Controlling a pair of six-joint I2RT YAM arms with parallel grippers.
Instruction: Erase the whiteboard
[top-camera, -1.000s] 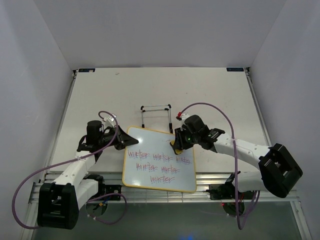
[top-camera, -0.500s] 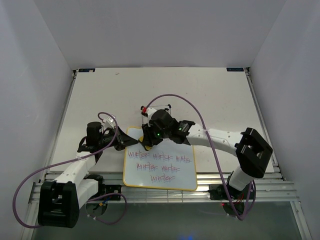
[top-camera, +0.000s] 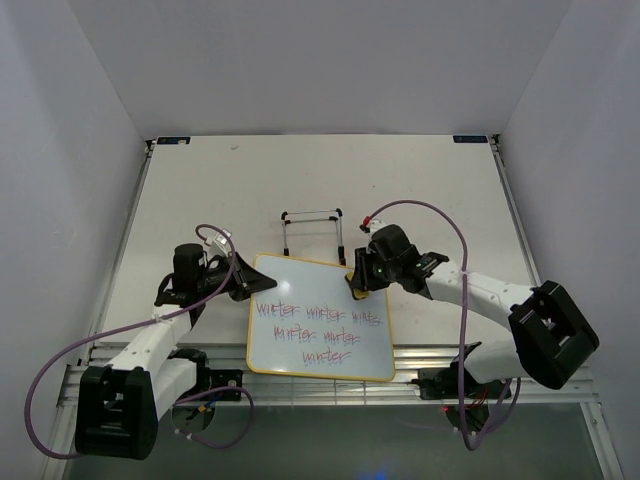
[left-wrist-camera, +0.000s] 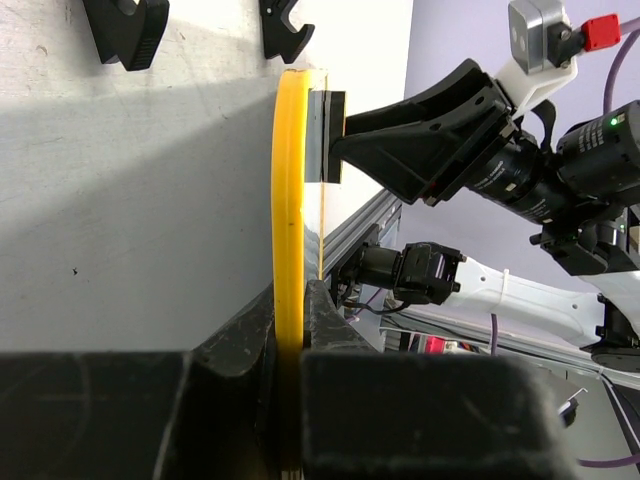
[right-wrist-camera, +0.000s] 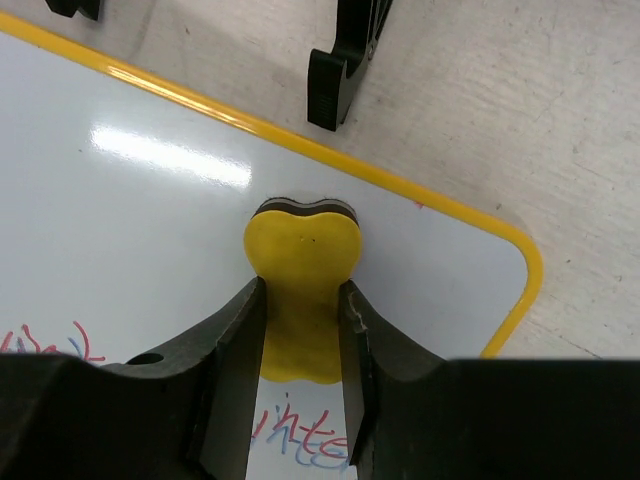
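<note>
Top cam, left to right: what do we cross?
Left gripper → whiteboard → right arm's elbow. Eraser and stand fall within the board's span, so they are left out.

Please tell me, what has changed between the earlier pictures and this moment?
The right end effector, shut on the eraser, swept left along the top edge of the board, then returned to its upper right corner. The left end effector stayed clamped on the left edge of the board; the writing looks unchanged.
</note>
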